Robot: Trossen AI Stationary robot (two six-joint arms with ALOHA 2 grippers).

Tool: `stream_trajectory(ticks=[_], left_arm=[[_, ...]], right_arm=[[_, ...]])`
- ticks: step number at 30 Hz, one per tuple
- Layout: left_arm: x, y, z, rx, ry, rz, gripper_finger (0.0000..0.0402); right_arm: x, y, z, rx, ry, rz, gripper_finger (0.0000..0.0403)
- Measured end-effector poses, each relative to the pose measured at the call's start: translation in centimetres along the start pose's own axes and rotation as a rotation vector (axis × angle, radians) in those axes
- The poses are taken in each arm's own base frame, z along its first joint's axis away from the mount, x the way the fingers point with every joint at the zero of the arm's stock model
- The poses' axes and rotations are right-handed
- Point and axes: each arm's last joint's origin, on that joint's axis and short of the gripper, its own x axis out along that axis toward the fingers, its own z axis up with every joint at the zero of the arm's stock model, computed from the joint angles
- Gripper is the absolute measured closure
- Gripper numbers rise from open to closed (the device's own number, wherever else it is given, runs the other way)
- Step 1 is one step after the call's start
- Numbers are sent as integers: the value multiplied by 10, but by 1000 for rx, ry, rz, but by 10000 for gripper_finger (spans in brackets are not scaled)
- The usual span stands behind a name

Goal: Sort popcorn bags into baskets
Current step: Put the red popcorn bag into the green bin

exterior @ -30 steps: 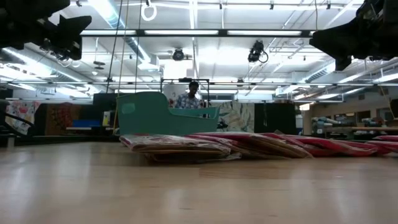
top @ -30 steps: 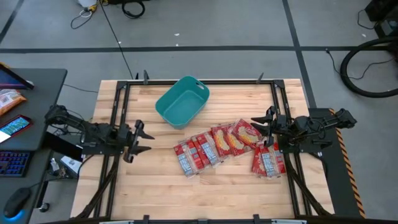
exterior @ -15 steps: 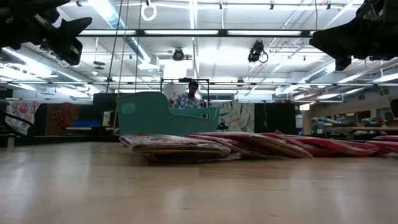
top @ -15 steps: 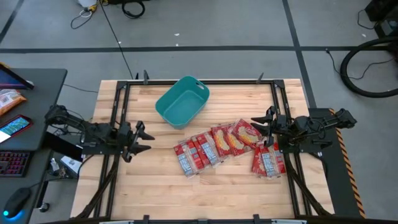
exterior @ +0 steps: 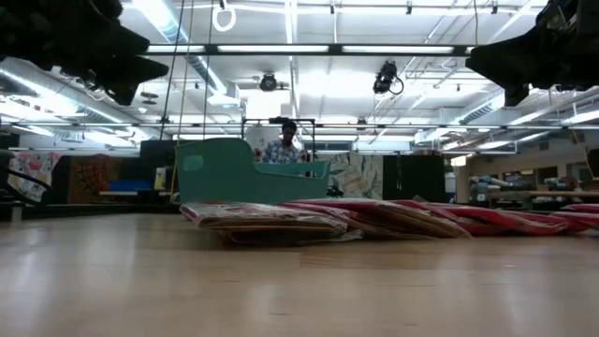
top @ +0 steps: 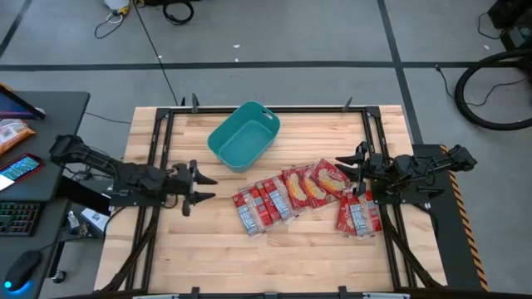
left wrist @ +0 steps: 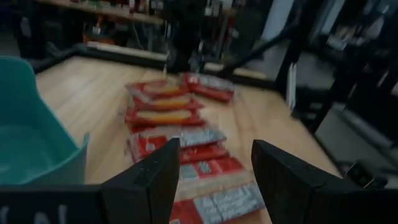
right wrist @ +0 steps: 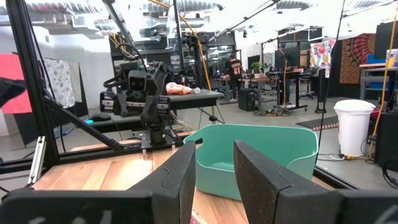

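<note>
At centre-left of the high view, our left gripper [top: 202,186] — fingers spread, empty — should approach the nearest popcorn bags [top: 251,208] low and flat; the right gripper [top: 349,172] waits, parted.

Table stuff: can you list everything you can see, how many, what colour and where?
popcorn bags: about eight, red with yellow pictures, fanned in a row across the table's middle, two nearer the right arm
basket: one, teal, empty, at the table's far side
table: one, pale wood
person: one, far behind the basket in the low view
left gripper: dark, open, left of the bags
right gripper: dark, open, by the row's right end
</note>
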Motion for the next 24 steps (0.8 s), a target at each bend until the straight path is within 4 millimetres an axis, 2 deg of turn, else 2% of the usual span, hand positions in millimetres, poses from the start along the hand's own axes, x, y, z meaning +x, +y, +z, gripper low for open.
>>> stream_trajectory(ticks=[7, 15, 20, 24], left_arm=[[21, -6, -11, 56, 151, -2, 198], [31, -12, -34, 167, 307, -28, 198], [39, -19, -49, 290, 407, -38, 198], [53, -32, -46, 472, 433, -7, 198]], right_arm=[[0, 0, 0, 0, 1, 0, 289], [0, 0, 0, 0, 0, 0, 289], [0, 0, 0, 0, 0, 0, 289], [0, 0, 0, 0, 0, 0, 289]])
